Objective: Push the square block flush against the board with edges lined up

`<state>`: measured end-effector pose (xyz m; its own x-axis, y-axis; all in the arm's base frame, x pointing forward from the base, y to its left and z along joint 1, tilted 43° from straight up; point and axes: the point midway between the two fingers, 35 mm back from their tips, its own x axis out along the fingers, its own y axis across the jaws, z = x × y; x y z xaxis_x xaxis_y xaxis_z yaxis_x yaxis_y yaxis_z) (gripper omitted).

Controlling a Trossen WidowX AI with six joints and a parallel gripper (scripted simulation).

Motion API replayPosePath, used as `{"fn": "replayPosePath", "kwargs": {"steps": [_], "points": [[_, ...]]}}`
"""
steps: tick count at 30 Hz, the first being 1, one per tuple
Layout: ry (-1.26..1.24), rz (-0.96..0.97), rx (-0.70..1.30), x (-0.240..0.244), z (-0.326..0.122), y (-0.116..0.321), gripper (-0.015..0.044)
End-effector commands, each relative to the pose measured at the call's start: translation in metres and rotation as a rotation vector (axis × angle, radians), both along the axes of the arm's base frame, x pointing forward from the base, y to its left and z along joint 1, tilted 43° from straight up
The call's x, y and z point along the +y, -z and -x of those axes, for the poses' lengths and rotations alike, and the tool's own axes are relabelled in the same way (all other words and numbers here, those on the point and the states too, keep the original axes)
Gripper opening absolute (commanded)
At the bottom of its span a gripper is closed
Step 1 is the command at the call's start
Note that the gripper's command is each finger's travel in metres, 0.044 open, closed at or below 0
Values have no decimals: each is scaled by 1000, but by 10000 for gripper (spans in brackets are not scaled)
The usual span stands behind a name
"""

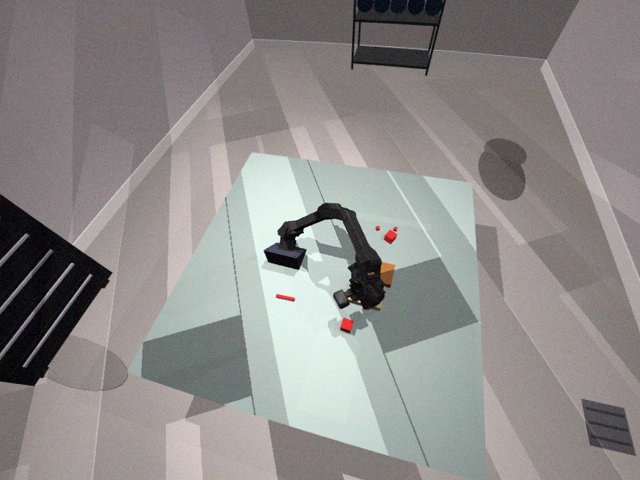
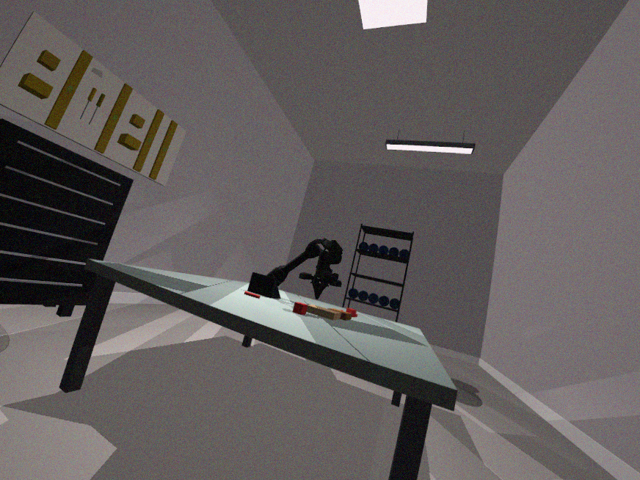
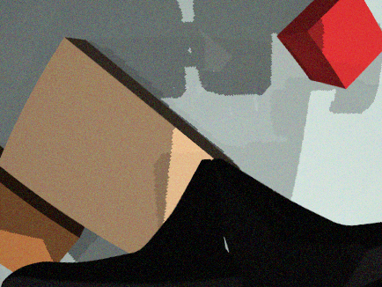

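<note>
The tan board (image 1: 378, 306) (image 2: 324, 312) (image 3: 97, 132) lies flat on the table, partly hidden under my arm in the top view. The orange-brown square block (image 1: 387, 274) (image 2: 346, 315) (image 3: 26, 216) lies close along one long side of the board, partly cut off at the lower left of the wrist view. I cannot tell whether their sides touch or whether an edge is even. My gripper (image 2: 317, 297) (image 3: 209, 168) is shut and holds nothing. Its tips point down and hang above the board in the exterior view, covering one end of it in the wrist view.
A red cube (image 1: 346, 324) (image 2: 299, 308) (image 3: 352, 40) stands near the board. Another red cube (image 1: 390, 236) and two tiny red cubes (image 1: 377, 227) (image 1: 395, 228) lie beyond the block. A red stick (image 1: 285, 297) (image 2: 252, 294) lies near the arm's base (image 1: 285, 256).
</note>
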<state>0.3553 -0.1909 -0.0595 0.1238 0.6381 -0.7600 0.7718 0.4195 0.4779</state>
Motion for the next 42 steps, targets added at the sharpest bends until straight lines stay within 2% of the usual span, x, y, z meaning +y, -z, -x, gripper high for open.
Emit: {"fn": "replayPosePath", "kwargs": {"steps": [1, 21, 26, 31, 42], "points": [[-91, 15, -67, 5, 8, -5, 0], [-630, 45, -478, 50, 66, -29, 0], [-631, 45, -478, 51, 66, -27, 0], [-646, 46, -493, 87, 64, 9, 0], [-647, 46, -493, 87, 57, 11, 0]]}}
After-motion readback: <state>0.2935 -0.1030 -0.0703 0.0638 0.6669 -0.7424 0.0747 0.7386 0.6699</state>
